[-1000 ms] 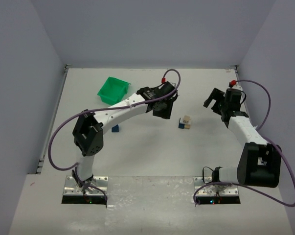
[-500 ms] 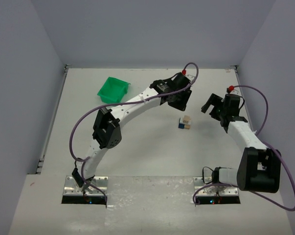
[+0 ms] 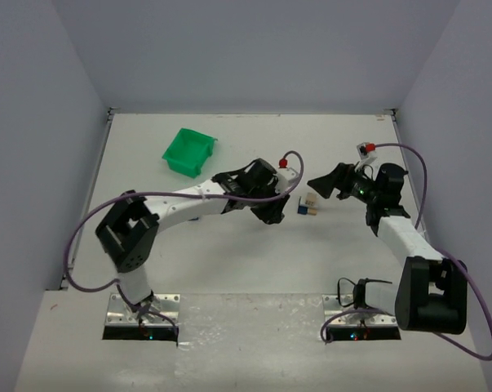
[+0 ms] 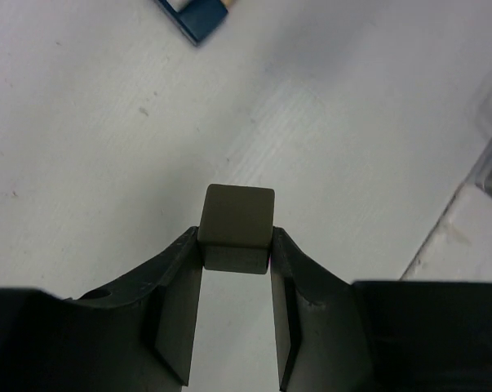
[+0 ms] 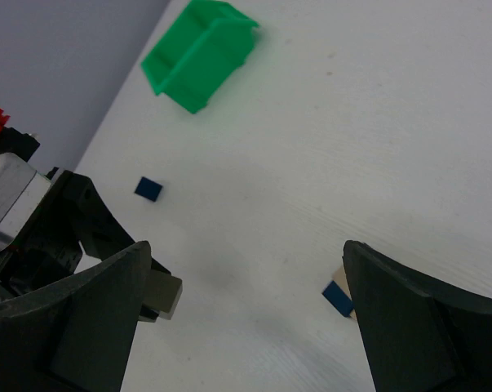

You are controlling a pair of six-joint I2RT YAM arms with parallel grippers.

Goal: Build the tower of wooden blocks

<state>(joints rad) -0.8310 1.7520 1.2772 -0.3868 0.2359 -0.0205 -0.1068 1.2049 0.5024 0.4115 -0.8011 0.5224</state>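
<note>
The wood block tower (image 3: 308,204), a small blue and tan stack, stands on the table between my two grippers. My left gripper (image 3: 278,211) is just left of it, shut on a dark cube (image 4: 237,222) pinched at the fingertips above the table. The tower's blue edge (image 4: 198,18) shows at the top of the left wrist view. My right gripper (image 3: 325,183) hovers just right of the tower, jaws wide open and empty (image 5: 246,261). In the right wrist view the tower's blue base (image 5: 338,296) peeks out beside the right finger, and the held dark cube (image 5: 162,296) beside the left finger.
A green plastic bin (image 3: 188,151) sits at the back left (image 5: 201,53). A loose blue piece (image 5: 148,189) lies on the table to the left, near the left arm. Grey walls enclose the table on three sides.
The left arm has swung down and back with the dark cube, from behind the tower to just left of it. The right gripper has moved left toward the tower and tilted.
</note>
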